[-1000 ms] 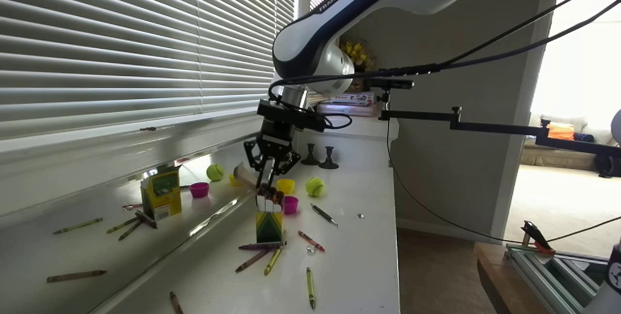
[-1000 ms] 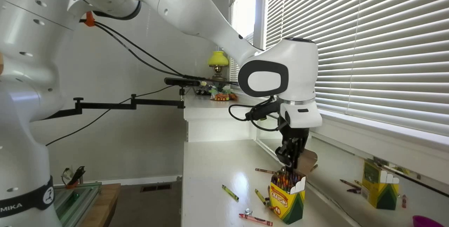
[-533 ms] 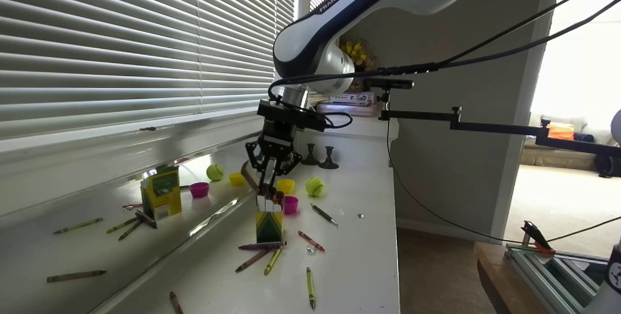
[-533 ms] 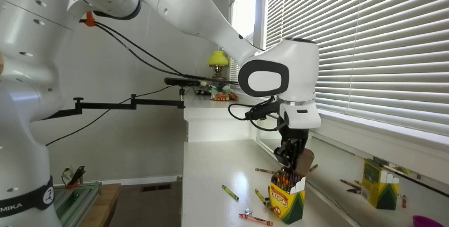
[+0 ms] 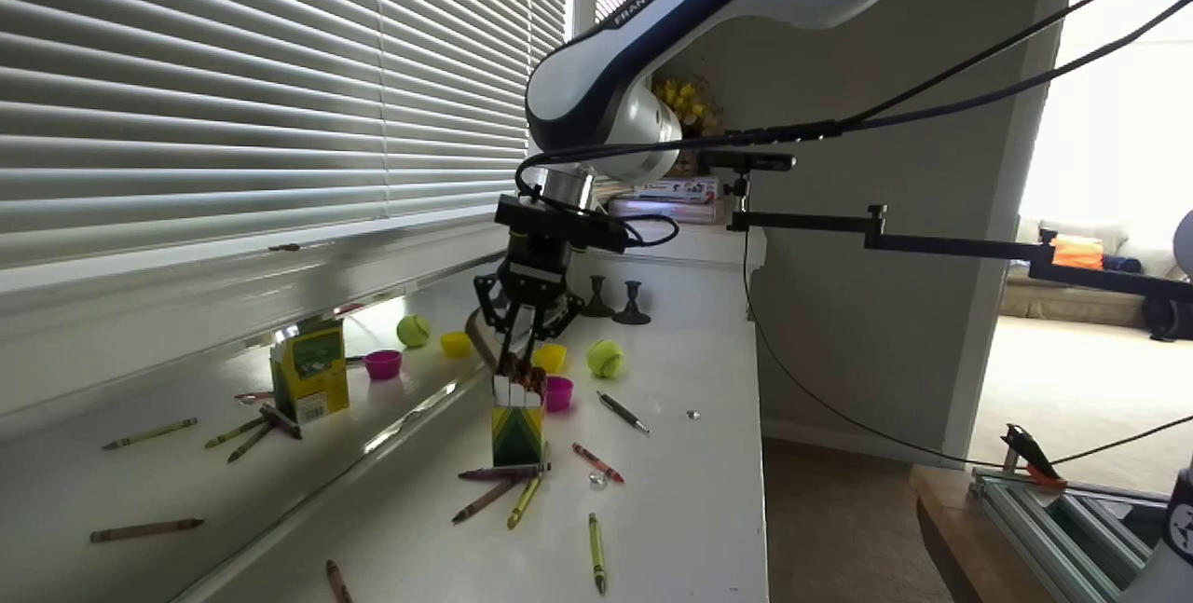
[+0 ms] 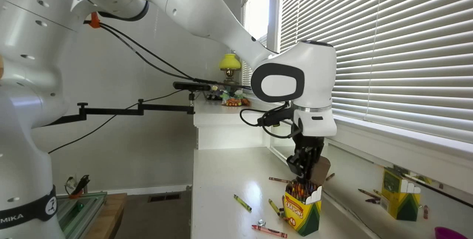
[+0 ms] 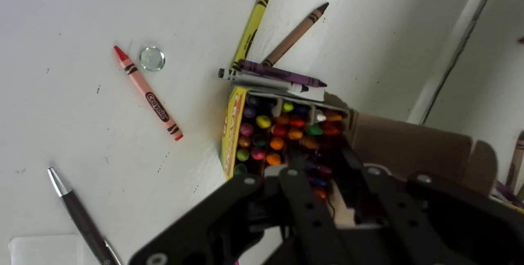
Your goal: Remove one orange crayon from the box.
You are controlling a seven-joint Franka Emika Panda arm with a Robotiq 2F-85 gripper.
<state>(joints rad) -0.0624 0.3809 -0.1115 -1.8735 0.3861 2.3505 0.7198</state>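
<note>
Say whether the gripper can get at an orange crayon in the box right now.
Probably yes: the gripper is over the open box, jaws parted, lid folded back, and an orange crayon shows its tip uncovered. Neighbouring crayons might hinder gripping.

Ext.: "FRANKA EMIKA" on arm, top ctr; "MIKA", band, low L; "CRAYONS", "48", box, low R. Wrist: "Crayola", red crayon, L.
</note>
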